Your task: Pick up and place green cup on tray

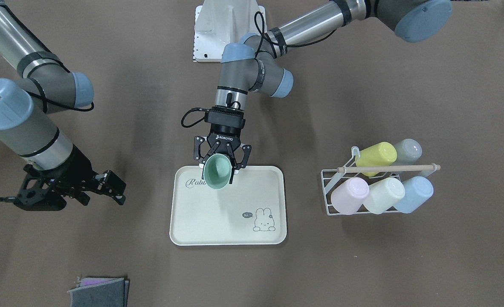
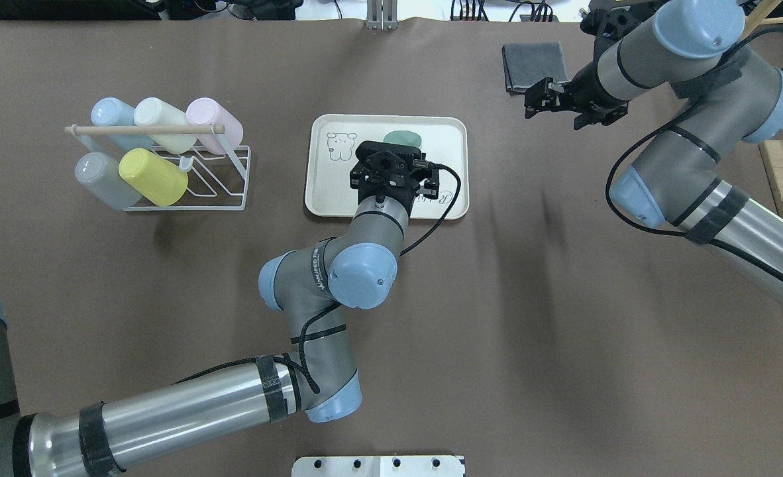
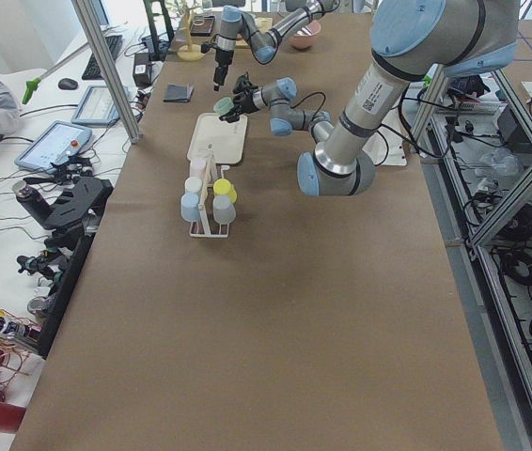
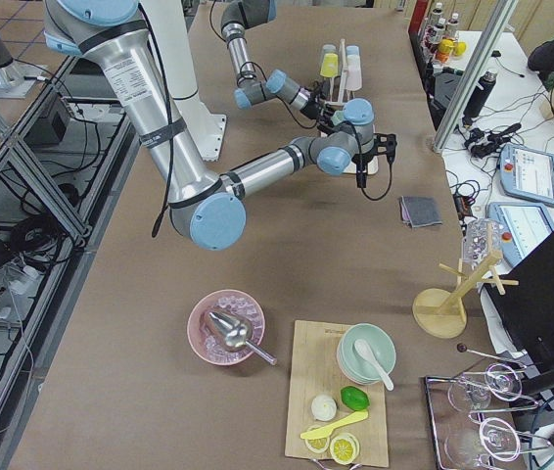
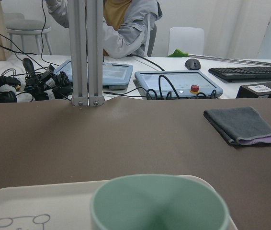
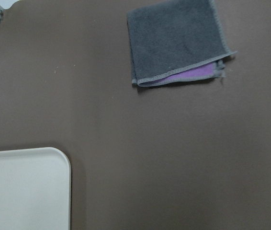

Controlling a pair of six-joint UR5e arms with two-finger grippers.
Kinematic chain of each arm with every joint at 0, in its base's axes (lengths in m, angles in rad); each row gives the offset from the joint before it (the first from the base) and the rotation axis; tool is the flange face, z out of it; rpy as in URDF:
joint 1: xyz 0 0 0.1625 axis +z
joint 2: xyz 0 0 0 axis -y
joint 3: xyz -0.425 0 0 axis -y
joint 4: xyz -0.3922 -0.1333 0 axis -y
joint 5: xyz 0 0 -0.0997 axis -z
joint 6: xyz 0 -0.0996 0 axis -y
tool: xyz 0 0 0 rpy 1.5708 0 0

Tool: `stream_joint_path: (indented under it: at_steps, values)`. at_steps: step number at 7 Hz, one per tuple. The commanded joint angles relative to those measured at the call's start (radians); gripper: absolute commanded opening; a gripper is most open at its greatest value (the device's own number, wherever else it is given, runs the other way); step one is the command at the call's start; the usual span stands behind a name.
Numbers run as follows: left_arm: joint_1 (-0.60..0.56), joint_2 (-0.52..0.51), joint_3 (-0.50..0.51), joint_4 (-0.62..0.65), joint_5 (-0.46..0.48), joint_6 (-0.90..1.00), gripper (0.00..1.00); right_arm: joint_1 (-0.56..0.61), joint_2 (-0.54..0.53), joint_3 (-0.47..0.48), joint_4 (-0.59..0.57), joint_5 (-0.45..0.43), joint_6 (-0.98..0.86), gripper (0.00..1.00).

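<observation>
The green cup (image 1: pixel 214 175) is a mint tumbler. It is held tilted, with its mouth toward the operators' side, above the robot-side edge of the cream tray (image 1: pixel 218 221). My left gripper (image 1: pixel 218 167) is shut on the cup, one finger on each side. In the overhead view the left gripper (image 2: pixel 395 158) hides most of the cup (image 2: pixel 402 138) over the tray (image 2: pixel 446 136). The left wrist view shows the cup's rim (image 5: pixel 159 201) above the tray (image 5: pixel 30 203). My right gripper (image 1: pixel 114 187) looks open and empty, off the tray's side.
A white wire rack (image 1: pixel 335 187) with a wooden rod holds several cups, among them a yellow-green one (image 1: pixel 375 154) and a light blue one (image 1: pixel 414 194). A folded grey cloth (image 1: pixel 98 292) lies near the operators' edge and also shows in the right wrist view (image 6: pixel 178 40).
</observation>
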Motion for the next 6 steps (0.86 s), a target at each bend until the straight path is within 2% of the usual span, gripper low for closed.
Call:
stream_joint_path:
  at_steps: [1, 2, 3, 4, 6]
  values:
    - [0.018, -0.03, 0.066, -0.004, 0.073, 0.021, 0.12, 0.048, -0.067, 0.248, -0.32, -0.07, -0.172, 1.0]
    - [0.036, -0.033, 0.09, -0.003, 0.127, 0.022, 0.12, 0.055, -0.119, 0.345, -0.428, -0.136, -0.293, 1.0]
    - [0.047, -0.038, 0.094, -0.003, 0.144, 0.022, 0.12, 0.123, -0.159, 0.388, -0.535, -0.121, -0.458, 1.0]
    - [0.047, -0.038, 0.11, -0.006, 0.161, 0.021, 0.12, 0.2, -0.172, 0.39, -0.628, -0.094, -0.633, 1.0]
    - [0.039, -0.042, 0.129, -0.026, 0.16, 0.015, 0.12, 0.301, -0.237, 0.369, -0.633, -0.08, -0.855, 1.0]
